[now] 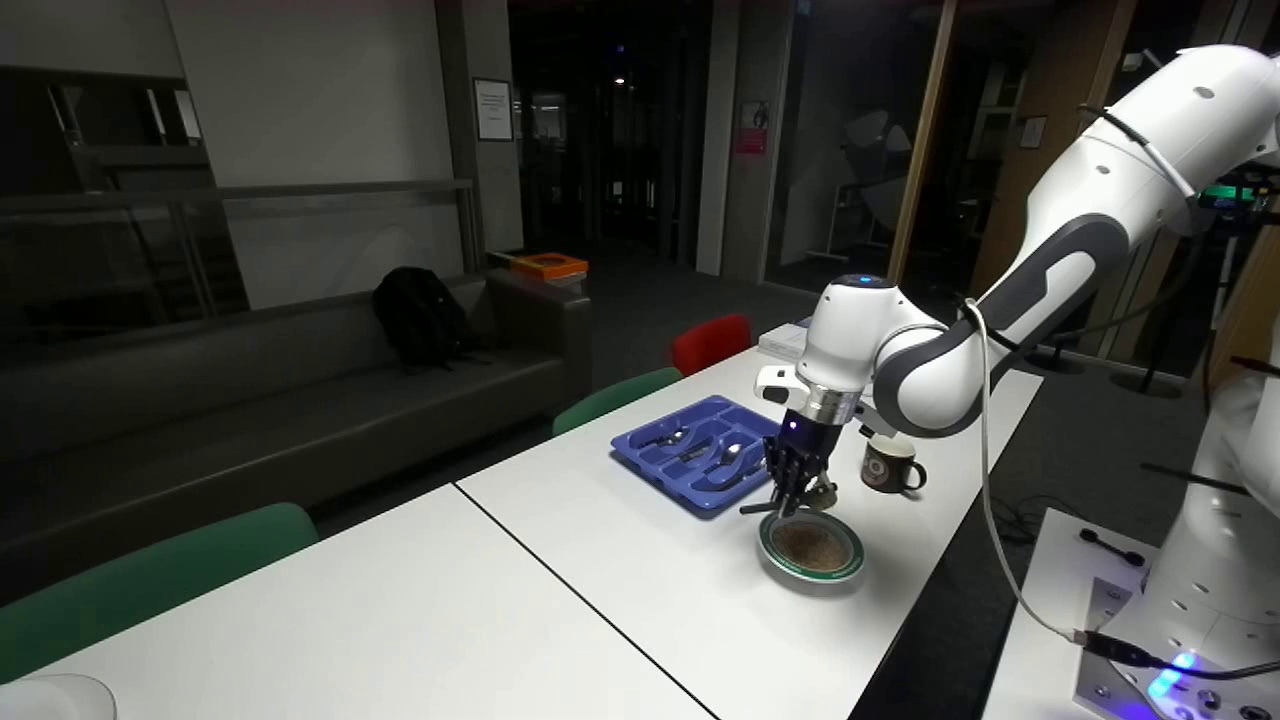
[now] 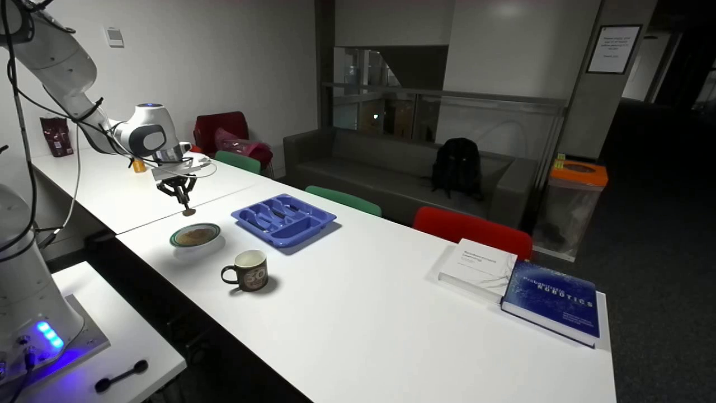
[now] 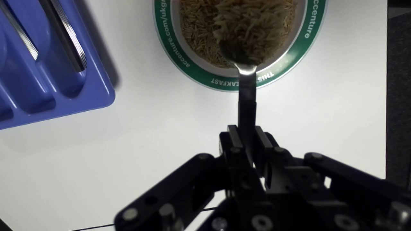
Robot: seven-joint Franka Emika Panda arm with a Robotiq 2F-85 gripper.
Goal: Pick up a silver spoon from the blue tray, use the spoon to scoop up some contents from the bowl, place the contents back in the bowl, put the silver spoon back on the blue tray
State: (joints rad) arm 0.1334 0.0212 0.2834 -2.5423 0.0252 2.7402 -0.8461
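Silver spoon [image 3: 247, 73] raised clear of the bowl [image 3: 175, 48], heaped with contents [image 3: 253, 29]. Long axis runs up-down in wrist view: scoop at top, overlapping the bowl, handle back to the gripper [image 3: 247, 131], which is clamped on it. Rim print: "accenture", "accenture.com/ukgr" cut off, "THIS", "EAKFAST" partly behind spoon. Blue tray [image 3: 102, 99] with cutlery [image 3: 67, 35] near, left there. Mug [image 2: 251, 274] reads "30"; blue book [image 2: 551, 305], "Probabilistic ROBOTICS".

Dimly lit, a grey sofa [image 2: 386, 154] stands on dark floor [image 2: 660, 224] before a railing [image 2: 503, 98] and pale wall [image 2: 503, 50], near a pillar [image 2: 593, 112], facing the long edge of a white table [image 2: 380, 336], where green chairs [image 2: 342, 200] and a red chair [image 2: 470, 226] stand.
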